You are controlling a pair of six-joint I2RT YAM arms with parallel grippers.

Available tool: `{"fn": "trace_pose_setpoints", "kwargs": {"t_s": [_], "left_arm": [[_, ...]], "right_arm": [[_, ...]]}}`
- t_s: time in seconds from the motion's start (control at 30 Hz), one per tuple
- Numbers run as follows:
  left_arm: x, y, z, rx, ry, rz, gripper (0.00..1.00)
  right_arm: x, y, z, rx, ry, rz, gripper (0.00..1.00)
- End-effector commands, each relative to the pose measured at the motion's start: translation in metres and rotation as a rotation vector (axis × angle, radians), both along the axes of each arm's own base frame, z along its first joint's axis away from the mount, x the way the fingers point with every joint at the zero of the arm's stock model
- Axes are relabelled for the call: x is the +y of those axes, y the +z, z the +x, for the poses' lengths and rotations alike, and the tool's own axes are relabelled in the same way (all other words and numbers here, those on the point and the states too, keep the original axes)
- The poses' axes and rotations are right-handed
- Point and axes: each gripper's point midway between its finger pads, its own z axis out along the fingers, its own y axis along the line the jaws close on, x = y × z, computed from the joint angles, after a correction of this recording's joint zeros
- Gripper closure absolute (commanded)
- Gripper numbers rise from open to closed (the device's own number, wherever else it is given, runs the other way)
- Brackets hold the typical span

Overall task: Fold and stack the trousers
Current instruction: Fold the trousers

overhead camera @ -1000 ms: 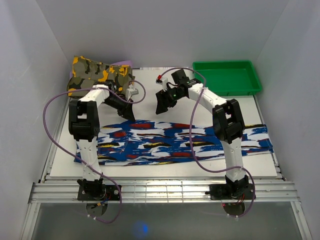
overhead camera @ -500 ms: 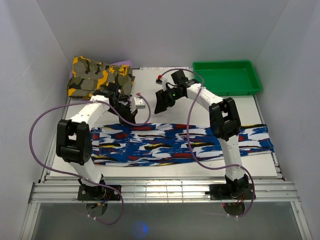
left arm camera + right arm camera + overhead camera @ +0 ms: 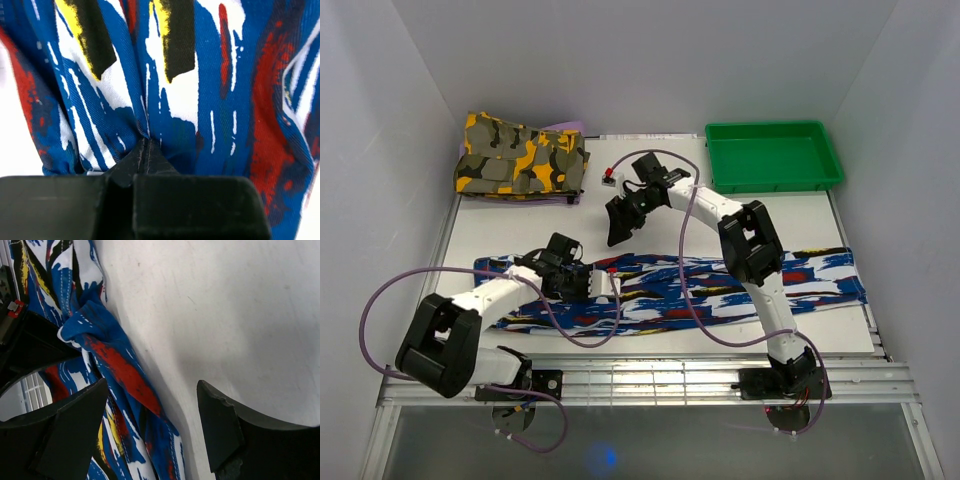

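The trousers [image 3: 740, 285] lie stretched left to right across the near half of the surface [image 3: 800, 215]. The left tool [image 3: 145, 152] is pinched tight on a bunched fold left of their middle. The right tool [image 3: 618, 228] hangs wide — holding nothing — over their far edge.

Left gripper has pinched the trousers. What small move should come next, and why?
Probably lower the right gripper onto the trousers' far edge and close it. The left gripper is shut on a bunch of the cloth, while the right hangs open over the table just beyond the cloth, holding nothing. A second hold would likely let the fold go evenly.
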Motion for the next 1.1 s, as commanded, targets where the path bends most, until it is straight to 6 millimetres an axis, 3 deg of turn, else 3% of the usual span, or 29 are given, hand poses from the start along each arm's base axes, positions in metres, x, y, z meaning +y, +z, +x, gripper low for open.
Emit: {"fn": "trace_pose_setpoints", "kwargs": {"t_s": [0.0,0.23,0.43,0.6,0.73,0.93,1.0,1.07], "left_arm": [[0.012,-0.002,0.018,-0.142,0.048,0.045,1.00],[0.008,0.001,0.026,-0.128,0.141,0.013,1.00],[-0.016,0.036,0.021,-0.057,0.129,-0.139,1.00],[-0.021,0.056,0.023,-0.043,0.146,-0.195,1.00],[-0.019,0.065,0.027,-0.018,0.157,-0.214,1.00],[-0.020,0.068,0.024,-0.012,0.123,-0.217,1.00],[-0.020,0.069,0.025,-0.015,0.124,-0.217,1.00],[-0.021,0.070,0.025,-0.010,0.123,-0.217,1.00]], "right_arm": [[0.015,0.004,-0.012,-0.038,0.088,0.019,0.23],[0.025,0.001,-0.036,-0.113,0.213,0.019,0.16],[0.015,-0.020,-0.027,-0.207,0.201,-0.055,0.18],[0.019,-0.035,-0.015,-0.228,0.186,-0.080,0.30],[0.024,-0.034,-0.006,-0.261,0.166,-0.069,0.52],[0.029,-0.033,0.007,-0.274,0.123,-0.058,0.60],[0.030,-0.037,0.009,-0.272,0.124,-0.060,0.59],[0.031,-0.037,0.008,-0.271,0.131,-0.048,0.47]]}}
